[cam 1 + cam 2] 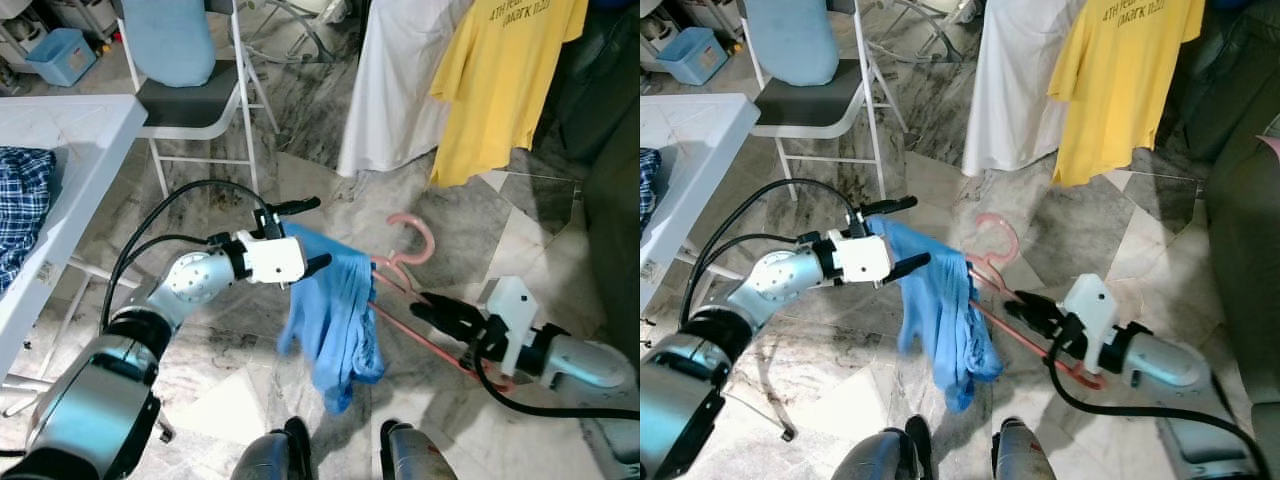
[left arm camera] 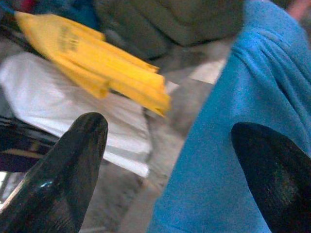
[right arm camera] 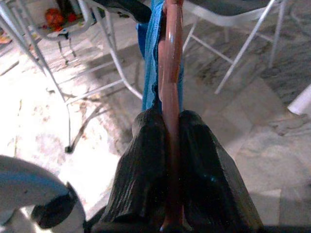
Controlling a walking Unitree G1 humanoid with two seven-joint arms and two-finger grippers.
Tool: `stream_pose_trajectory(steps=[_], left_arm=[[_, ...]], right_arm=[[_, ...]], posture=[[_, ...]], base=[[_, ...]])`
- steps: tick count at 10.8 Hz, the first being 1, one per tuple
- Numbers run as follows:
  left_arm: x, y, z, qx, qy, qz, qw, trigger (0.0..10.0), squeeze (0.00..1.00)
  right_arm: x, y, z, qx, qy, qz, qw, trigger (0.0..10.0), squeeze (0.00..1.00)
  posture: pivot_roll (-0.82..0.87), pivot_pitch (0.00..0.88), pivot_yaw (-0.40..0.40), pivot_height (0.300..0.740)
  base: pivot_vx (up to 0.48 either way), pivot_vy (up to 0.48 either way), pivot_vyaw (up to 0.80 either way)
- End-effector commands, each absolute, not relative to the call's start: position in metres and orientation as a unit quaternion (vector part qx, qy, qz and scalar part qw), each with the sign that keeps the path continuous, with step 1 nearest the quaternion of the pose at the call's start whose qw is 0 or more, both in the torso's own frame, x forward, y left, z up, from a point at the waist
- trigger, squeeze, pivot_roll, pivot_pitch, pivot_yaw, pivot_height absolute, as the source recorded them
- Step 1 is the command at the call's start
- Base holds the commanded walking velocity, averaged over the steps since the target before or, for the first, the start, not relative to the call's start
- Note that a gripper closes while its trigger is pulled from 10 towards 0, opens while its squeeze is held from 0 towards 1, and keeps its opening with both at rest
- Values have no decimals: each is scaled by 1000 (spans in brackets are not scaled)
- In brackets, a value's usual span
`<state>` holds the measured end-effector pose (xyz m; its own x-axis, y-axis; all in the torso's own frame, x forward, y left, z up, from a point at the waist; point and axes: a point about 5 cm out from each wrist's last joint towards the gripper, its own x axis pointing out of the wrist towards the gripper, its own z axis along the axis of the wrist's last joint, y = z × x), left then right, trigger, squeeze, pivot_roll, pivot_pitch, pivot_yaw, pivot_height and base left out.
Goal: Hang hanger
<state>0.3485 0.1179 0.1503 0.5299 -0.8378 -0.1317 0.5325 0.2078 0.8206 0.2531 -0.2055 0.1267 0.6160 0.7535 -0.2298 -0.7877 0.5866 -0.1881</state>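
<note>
Hanger point(image 1: 405, 262) clamped in right tool point(image 1: 432, 308); left tool point(image 1: 305, 233) spread, seemingly touching blue garment point(image 1: 335, 315).

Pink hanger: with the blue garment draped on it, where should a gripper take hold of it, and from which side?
Grip the bare pink arm of the hanger, coming from the robot's right, away from the cloth. The right gripper is already shut on that bar there. The blue garment covers the other end, where the left gripper sits open. That probably leaves the hook free to go over a rail.
</note>
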Motion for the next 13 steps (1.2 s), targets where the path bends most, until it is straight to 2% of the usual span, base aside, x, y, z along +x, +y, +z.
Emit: stream_pose_trajectory(steps=[1, 3, 5, 6, 7, 8, 10, 13], left_arm=[[343, 127, 134, 454, -133, -475, 742, 10000, 1000], [340, 129, 122, 468, -92, -505, 720, 10000, 1000], [343, 129, 124, 477, -83, -502, 716, 10000, 1000], [347, 130, 127, 468, -74, -498, 727, 8039, 1000], [347, 130, 127, 468, -74, -498, 727, 8039, 1000], [347, 128, 129, 455, -73, -505, 730, 0, 0], [350, 123, 134, 436, -55, -533, 723, 0, 0], [350, 125, 134, 426, -27, -558, 712, 0, 0]], right_arm=[[249, -197, 136, -152, 44, 469, 869, 10000, 0], [250, -195, 144, -169, 39, 487, 856, 10000, 0], [249, -191, 145, -176, 41, 501, 846, 10000, 0], [247, -189, 144, -181, 45, 509, 841, 10000, 0], [247, -189, 144, -181, 45, 509, 841, 10000, 0], [246, -191, 142, -193, 52, 511, 836, 10000, 0], [254, -198, 143, -248, 39, 484, 838, 10000, 0], [272, -202, 163, -287, -27, 421, 860, 10000, 0]], posture=[[-206, 230, 140, 740], [-207, 231, 139, 740], [-206, 234, 135, 740], [-207, 234, 135, 740], [-207, 234, 135, 740], [-211, 238, 139, 740], [-215, 239, 146, 740], [-220, 249, 150, 740]], base=[[0, 0, 0], [0, 0, 0], [0, 0, 0], [0, 0, 0], [0, 0, 0], [0, 0, 0], [0, 0, 0], [0, 0, 0]])
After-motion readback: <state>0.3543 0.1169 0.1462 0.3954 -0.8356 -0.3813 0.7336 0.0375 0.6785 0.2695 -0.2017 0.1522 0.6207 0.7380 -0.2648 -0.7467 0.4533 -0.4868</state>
